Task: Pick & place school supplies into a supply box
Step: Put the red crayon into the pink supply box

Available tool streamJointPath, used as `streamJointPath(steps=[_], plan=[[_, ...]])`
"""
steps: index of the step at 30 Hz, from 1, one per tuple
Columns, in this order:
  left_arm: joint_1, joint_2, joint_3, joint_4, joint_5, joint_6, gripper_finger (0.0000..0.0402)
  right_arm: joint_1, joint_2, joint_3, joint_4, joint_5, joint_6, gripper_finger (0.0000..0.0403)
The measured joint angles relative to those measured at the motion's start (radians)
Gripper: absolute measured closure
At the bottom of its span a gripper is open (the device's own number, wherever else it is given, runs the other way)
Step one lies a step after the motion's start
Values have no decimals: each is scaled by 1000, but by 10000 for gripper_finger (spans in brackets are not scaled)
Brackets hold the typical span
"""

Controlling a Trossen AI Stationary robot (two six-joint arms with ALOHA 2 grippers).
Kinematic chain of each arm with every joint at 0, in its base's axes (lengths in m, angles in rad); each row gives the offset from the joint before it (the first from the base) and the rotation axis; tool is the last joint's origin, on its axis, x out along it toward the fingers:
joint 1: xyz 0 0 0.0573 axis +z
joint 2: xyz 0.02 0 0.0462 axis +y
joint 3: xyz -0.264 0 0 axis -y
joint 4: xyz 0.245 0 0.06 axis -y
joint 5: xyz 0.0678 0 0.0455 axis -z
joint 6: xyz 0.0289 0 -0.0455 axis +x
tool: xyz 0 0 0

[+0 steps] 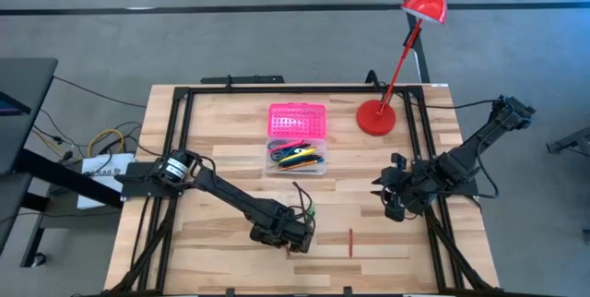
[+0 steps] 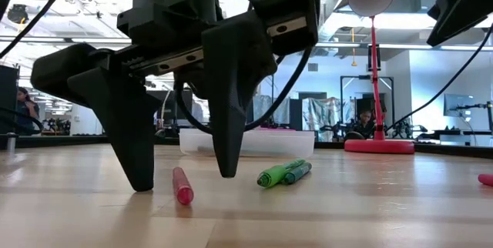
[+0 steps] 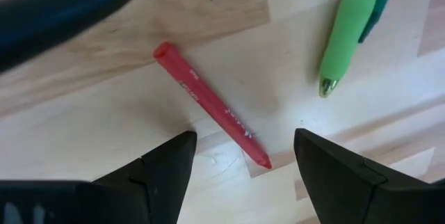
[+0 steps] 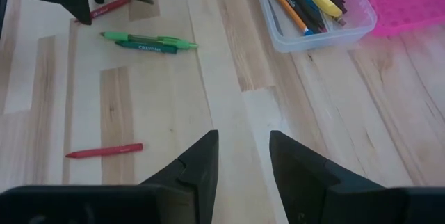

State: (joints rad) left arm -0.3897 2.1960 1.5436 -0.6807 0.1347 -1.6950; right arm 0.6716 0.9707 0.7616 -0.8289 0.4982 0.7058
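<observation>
Near the counter's [image 1: 221, 131] front edge, the left claw [image 3: 240, 165] stood spread astride a red crayon [image 3: 212, 106] — unheld, lying askew between the fingers, so closing might roll it away. Supply box [image 1: 297, 154] sat well behind; right claw [image 4: 243, 158] waited, spread.

L arm reaches diagonally across the worktop's near side, wrist bent down; L pincer [image 1: 288, 234] points straight down, fingers [image 2: 129, 144] spread wide, tips at the surface, nothing gripped. R arm folded at the R edge, R pincer [image 1: 390, 196] raised, facing inward, fingers [image 4: 197, 165] apart, empty.
</observation>
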Motion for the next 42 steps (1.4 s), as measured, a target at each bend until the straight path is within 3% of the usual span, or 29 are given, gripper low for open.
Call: streamJointPath(steps=[19, 32, 42], plan=[[-4, -2, 2, -29, -62, -74, 157, 0, 0, 0, -5, 34, -26, 282], [-4, -2, 2, -48, -75, -35, 263, 0, 0, 0, -4, 35, -25, 282], [-4, -2, 1, -46, -100, 69, 288, 0, 0, 0, 0, 34, -25, 282]])
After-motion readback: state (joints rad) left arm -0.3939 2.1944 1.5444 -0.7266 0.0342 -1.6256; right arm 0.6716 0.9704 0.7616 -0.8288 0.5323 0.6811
